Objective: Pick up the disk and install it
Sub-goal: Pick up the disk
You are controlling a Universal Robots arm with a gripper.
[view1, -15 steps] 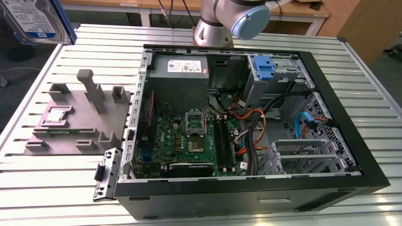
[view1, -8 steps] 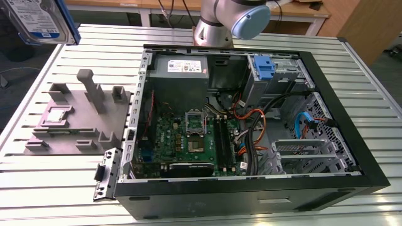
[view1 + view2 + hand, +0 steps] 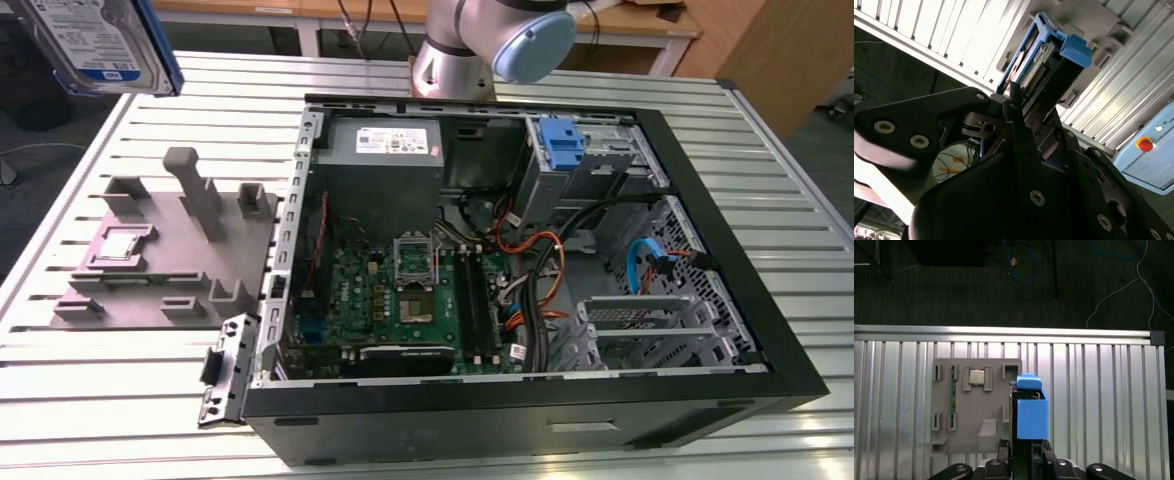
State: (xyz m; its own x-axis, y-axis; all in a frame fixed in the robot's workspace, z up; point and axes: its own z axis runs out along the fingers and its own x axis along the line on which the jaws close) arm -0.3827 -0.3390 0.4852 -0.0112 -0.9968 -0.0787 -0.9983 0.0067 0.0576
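Observation:
The disk (image 3: 96,42), a silver drive with a white-and-blue label in a blue carrier, hangs high in the air at the exterior view's upper left, above the slatted table's far corner. In both wrist views my gripper (image 3: 1021,102) (image 3: 1025,449) is shut on the disk (image 3: 1054,60), which is seen edge-on, with its blue carrier (image 3: 1031,410) pointing away from the fingers. Straight below it in the first wrist view lies the edge of the grey holder plate (image 3: 976,405).
The open computer case (image 3: 747,300) lies on the slatted metal table (image 3: 107,400), with its motherboard, cables, a grey power-supply box (image 3: 384,142) and a blue bracket (image 3: 563,145) in the drive bay. The grey holder plate (image 3: 174,250) carries a chip (image 3: 976,377). The arm's base (image 3: 487,45) stands behind the case.

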